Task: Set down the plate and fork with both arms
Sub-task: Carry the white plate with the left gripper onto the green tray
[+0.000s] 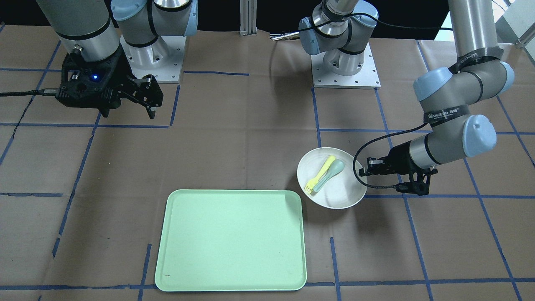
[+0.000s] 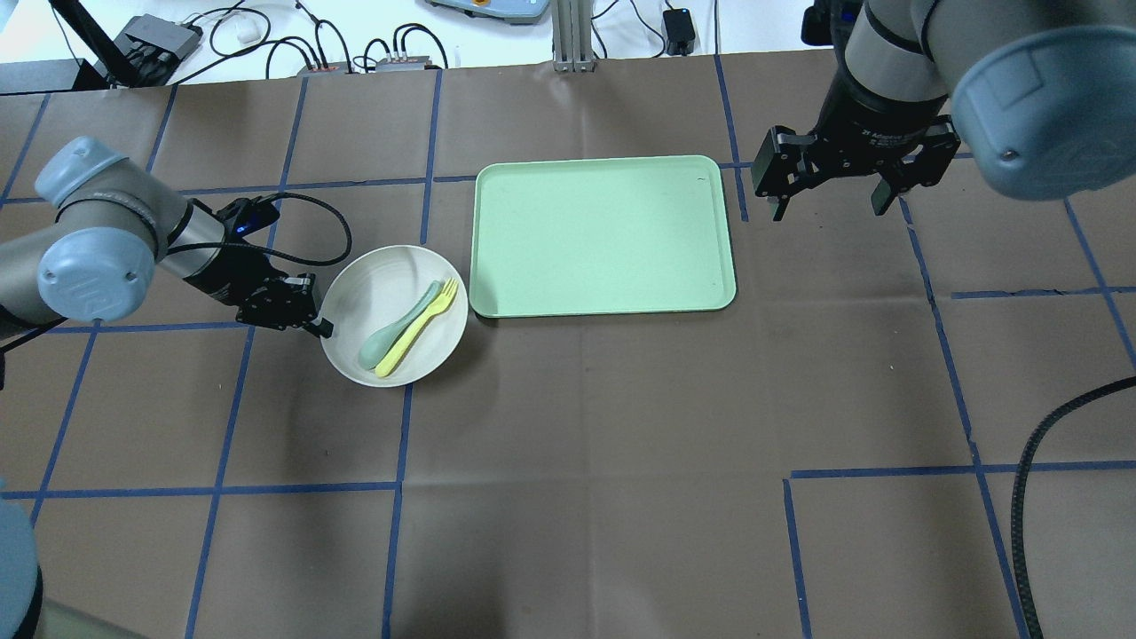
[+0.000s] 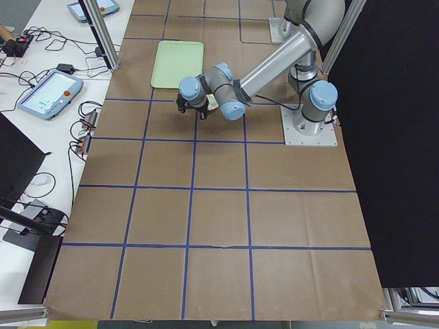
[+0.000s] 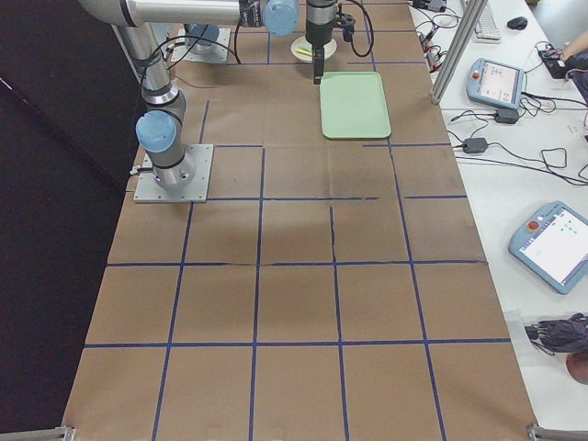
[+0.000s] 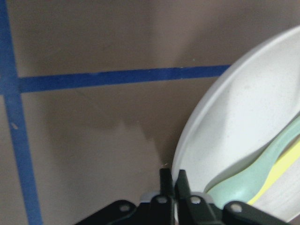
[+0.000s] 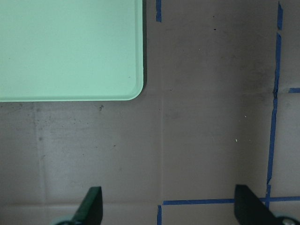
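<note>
Sideways and low, left end effector (image 2: 319, 327) tight on plate (image 2: 383, 273) rim.

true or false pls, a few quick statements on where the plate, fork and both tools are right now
1. The plate sits on the mint-green tray. False: it is held above the table beside the tray.
2. The fork and the grey-green spoon both lie in the plate. True.
3. The left tool is shut on the plate's rim. True.
4. The right tool holds the fork. False: it is open with nothing in it, above the table next to the tray.
</note>
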Robot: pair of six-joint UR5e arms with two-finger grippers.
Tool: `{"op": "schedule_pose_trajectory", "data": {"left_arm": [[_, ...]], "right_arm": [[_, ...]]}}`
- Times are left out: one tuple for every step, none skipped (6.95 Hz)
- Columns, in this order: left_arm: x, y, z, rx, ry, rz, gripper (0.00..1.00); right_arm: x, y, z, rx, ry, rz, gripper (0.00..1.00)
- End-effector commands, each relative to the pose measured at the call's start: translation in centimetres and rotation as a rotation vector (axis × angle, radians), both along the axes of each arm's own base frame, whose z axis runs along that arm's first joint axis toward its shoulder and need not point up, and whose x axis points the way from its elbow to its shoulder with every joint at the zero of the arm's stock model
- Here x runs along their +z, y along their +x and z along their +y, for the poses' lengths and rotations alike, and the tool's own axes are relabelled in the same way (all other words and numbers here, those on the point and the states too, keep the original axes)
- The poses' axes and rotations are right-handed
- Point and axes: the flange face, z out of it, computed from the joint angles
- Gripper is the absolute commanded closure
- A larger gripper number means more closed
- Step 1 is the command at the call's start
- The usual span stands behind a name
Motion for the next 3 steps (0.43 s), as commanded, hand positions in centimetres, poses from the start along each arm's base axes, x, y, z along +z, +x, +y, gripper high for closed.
{"op": "schedule_pose_trajectory", "data": {"left_arm": [[2.0, -7.2, -2.8, 0.089, 0.032, -0.04, 1.0], [1.5, -10.6, -5.2, 0.145, 0.008, -0.017, 1.0], [0.3, -13.4, -7.6, 0.179, 0.012, -0.006, 1.0]], "right_arm": [[0.0, 0.0, 0.0, 0.0, 0.0, 0.0, 0.0], [0.0, 0.0, 0.0, 0.0, 0.0, 0.0, 0.0], [-0.1, -0.1, 0.0, -0.002, 0.002, 0.0, 0.0]]}}
